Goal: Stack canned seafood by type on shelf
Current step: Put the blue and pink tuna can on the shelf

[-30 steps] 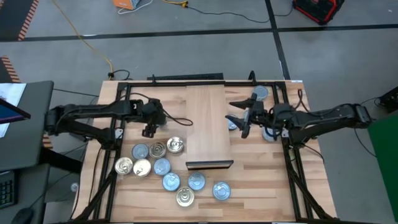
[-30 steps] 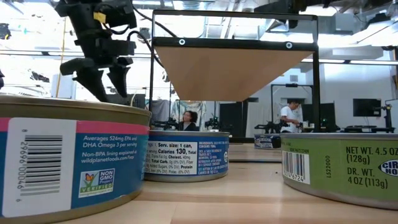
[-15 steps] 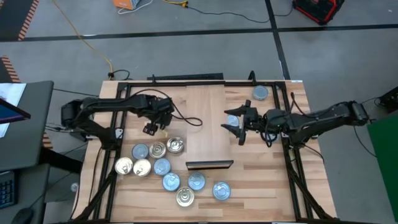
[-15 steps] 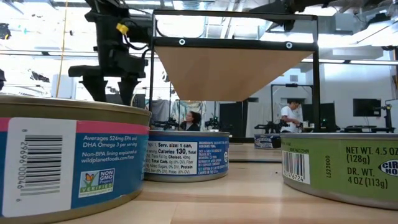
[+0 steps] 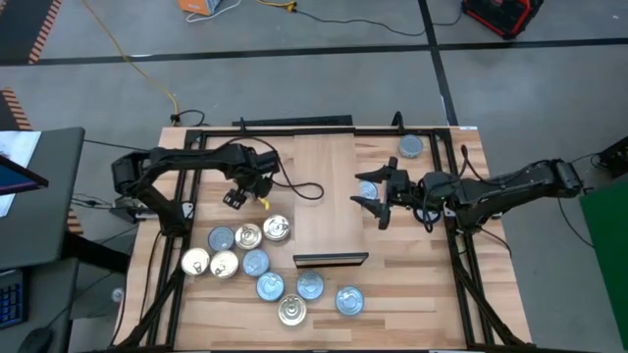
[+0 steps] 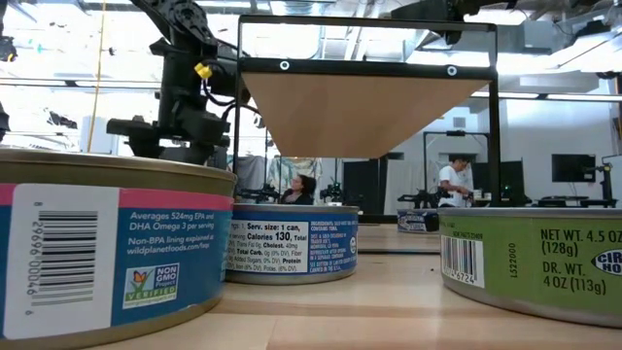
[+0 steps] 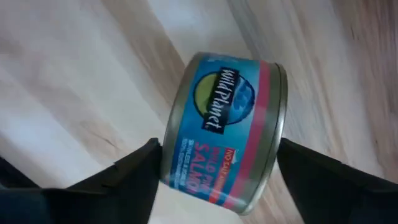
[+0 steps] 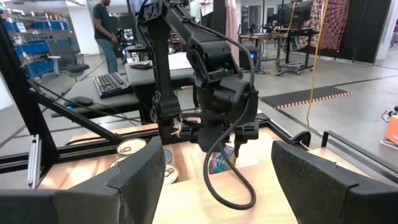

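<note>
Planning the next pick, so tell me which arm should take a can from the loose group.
Left. Its tool is open just above the loose cans, with a blue salmon can between its fingers. The right tool is open beyond the shelf.

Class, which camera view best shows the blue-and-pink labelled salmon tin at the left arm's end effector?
The left wrist view: the blue-and-pink labelled salmon tin is in the middle of it, label readable, between the open left end effector fingers. The right wrist view shows it small; the high view hides it.

Left wrist view: salmon tin (image 7: 224, 127) blurred, its label cut by fingers (image 7: 106, 180); contact not clear. Low view: near tins (image 6: 107, 248) cropped by frame edges. High view: tin (image 5: 371, 190) by right gripper (image 5: 376, 198) partly hidden; labels too small to read.
</note>
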Controlling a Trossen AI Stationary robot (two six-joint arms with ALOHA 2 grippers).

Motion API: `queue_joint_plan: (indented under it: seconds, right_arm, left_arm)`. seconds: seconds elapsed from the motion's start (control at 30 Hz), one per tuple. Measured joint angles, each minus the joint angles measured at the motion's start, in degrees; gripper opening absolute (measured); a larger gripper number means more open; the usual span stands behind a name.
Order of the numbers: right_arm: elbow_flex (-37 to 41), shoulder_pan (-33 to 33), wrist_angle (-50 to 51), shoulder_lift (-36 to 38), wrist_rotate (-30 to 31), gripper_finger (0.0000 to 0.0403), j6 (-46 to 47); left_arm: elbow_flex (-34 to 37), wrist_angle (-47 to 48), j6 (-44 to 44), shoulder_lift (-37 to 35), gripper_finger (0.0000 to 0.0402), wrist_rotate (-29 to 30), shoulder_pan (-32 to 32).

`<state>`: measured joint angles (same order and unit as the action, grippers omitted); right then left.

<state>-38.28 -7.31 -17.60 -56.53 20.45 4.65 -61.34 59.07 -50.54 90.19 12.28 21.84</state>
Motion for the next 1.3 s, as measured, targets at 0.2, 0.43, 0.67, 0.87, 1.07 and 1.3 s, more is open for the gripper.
queue_joint_plan:
  seconds: [0.2, 0.43, 0.67, 0.87, 1.07, 1.3]
  right_arm:
    - [0.00, 0.00, 0.05, 0.00, 0.00, 0.0317, -0.01]
    - [0.02, -0.09, 0.41, -0.02, 0.02, 0.0317, 0.25]
    - [0.04, -0.20, 0.43, -0.02, 0.02, 0.0317, 0.27]
    - [0.04, -0.17, 0.34, -0.02, 0.02, 0.0317, 0.54]
    - [0.04, -0.71, 0.41, -0.02, 0.04, 0.0317, 2.99]
    - [0.09, -1.75, 1.13, 2.43, 0.00, 0.0317, 3.03]
  left_arm:
    - [0.02, 0.36, 0.79, -0.94, 0.0184, 1.34, -1.07]
    - [-0.32, 4.69, 8.94, -5.61, 0.0180, -1.23, -1.26]
    - [-6.76, 6.74, 19.52, -15.37, 0.0180, -6.35, -1.24]
    - [-10.90, -7.62, 40.16, -20.14, 0.0180, -20.64, -0.46]
    - [-11.61, -23.43, 54.46, -18.67, 0.0180, -33.42, 1.21]
    - [-11.61, -30.91, 60.26, -8.84, 0.0180, -43.64, 4.35]
